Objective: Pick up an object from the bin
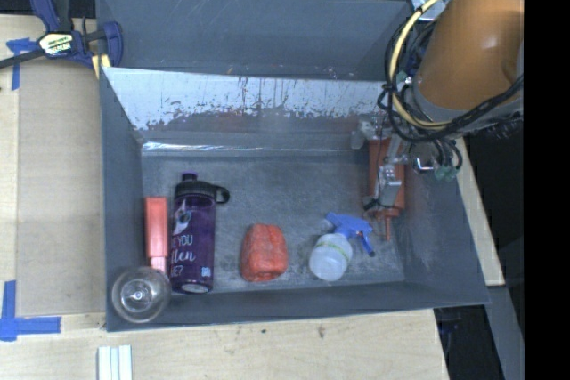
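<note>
My gripper [388,187] hangs low at the right side of the bin, close to the right wall. Just left of and below it lies a small white spray bottle [331,258] with a blue trigger head [350,230]; the trigger end points toward the gripper and sits right beside its lower tip. A reddish-brown object shows at the gripper's fingers, seemingly held. Further left, along the bin's front, lies a red-orange lump [264,252].
At the front left a purple bottle [192,238] with a black cap lies beside a pink bar [157,231], and a clear round glass thing [140,294] sits in the front left corner. The arm's orange cover and cables hang above the right wall.
</note>
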Available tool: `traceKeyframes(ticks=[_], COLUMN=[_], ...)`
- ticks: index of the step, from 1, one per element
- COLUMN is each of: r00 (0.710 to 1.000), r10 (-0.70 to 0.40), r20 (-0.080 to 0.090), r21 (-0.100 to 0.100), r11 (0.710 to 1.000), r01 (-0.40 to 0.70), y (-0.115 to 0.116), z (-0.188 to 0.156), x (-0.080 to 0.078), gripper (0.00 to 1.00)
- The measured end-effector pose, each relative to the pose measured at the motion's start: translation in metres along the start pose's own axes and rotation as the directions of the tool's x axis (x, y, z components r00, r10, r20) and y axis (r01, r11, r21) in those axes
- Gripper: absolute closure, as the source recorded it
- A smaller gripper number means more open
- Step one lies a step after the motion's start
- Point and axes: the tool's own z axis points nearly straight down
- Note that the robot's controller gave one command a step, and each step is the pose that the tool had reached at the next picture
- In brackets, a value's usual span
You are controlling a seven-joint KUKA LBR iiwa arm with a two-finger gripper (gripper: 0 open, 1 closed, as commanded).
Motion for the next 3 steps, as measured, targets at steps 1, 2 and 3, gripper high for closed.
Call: traceKeyframes(ticks=[1,2,3], r00=[1.000,1.000,0.995], r10=[-0.001,-0.003,0.095], r20=[0.009,0.017,0.009], r21=[0.001,0.001,0.000], r11=[1.000,1.000,0.995], r01=[0.001,0.003,-0.095], y=[0.000,-0.019,-0.029], z=[-0.005,0.035,0.081], x=[-0.001,0.011,0.011], gripper=[0.00,0.00,0.00])
